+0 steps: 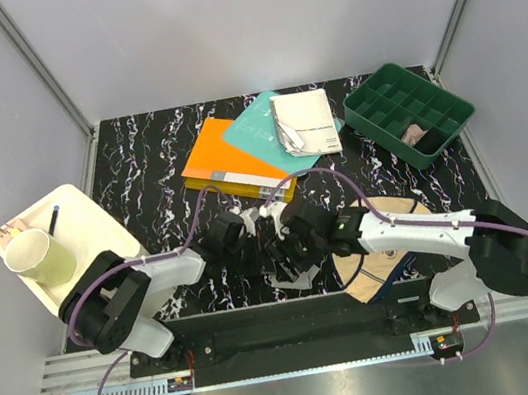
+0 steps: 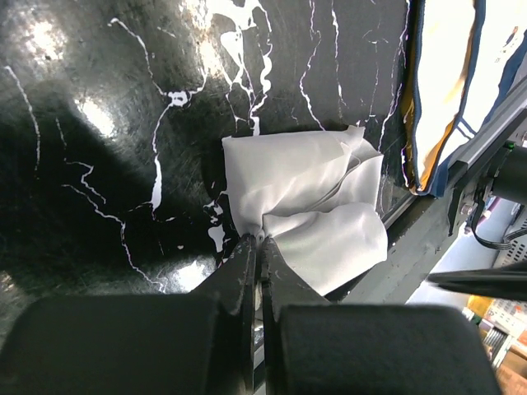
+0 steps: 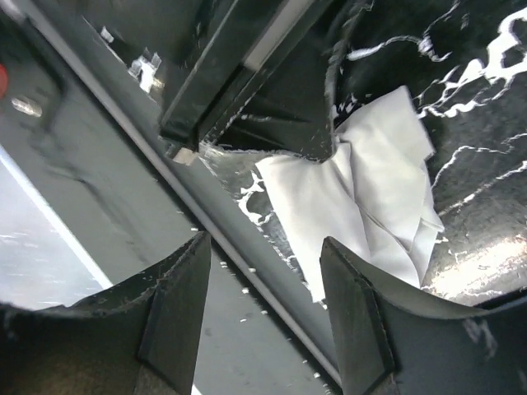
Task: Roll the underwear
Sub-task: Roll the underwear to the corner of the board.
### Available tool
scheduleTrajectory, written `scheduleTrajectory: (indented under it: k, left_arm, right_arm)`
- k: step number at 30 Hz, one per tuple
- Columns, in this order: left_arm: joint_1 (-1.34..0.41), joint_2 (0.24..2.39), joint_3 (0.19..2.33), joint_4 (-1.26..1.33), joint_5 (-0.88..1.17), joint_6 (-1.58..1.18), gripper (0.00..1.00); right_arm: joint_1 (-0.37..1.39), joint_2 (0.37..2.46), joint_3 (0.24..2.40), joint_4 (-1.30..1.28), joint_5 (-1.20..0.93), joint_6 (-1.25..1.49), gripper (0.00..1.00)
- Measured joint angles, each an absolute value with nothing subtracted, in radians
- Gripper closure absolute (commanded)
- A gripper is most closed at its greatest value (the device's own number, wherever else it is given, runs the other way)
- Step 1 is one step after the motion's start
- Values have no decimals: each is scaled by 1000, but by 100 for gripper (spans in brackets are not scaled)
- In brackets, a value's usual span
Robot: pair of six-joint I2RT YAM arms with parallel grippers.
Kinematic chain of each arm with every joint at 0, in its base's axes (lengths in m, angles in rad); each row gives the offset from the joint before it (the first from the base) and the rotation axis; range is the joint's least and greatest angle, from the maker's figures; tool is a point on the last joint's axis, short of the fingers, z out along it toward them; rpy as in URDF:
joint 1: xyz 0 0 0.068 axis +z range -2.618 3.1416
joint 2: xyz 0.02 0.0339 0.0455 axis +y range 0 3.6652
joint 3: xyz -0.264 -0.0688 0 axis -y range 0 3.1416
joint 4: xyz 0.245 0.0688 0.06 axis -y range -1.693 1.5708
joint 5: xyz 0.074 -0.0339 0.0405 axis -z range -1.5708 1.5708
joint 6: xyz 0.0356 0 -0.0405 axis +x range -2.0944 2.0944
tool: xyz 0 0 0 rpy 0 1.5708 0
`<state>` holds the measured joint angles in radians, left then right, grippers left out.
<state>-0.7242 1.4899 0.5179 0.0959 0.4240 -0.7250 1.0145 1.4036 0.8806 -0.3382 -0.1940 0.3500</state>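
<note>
- Grey brief [image 2: 305, 197]: pale, folded and creased into a small bundle at the table's [image 2: 82, 123] near edge.
- Beige brief [image 1: 371, 279]: navy-edged, lying flat just beside it.

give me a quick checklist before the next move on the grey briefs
1. left gripper shut on the grey briefs: ok
2. right gripper open and empty: ok
3. grey briefs rolled tight: not ok, loosely bunched
4. grey briefs away from the table edge: not ok, they lie right at it
5. beige briefs apart from the grey pair: ok
</note>
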Motion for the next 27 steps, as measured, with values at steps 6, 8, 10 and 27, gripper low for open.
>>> scheduleTrajectory:
  k: [6,8,10,27]
  left_arm:
    - [-720,1501,524,95,439,-718,100]
    - [-719,1501,526,94,441,-715,100]
    - [-719,1501,528,89,441,-714,100]
    - [-716,1503,531,83,447,-703,100]
  right_arm:
    - [1103,1477,881,-345,-106,288,38]
    - [1121,1485,880,-343,-84,279,39]
    - [1135,1486,878,-336,-63,274,41]
    - [1174,1565,845,-294,38,271,52]
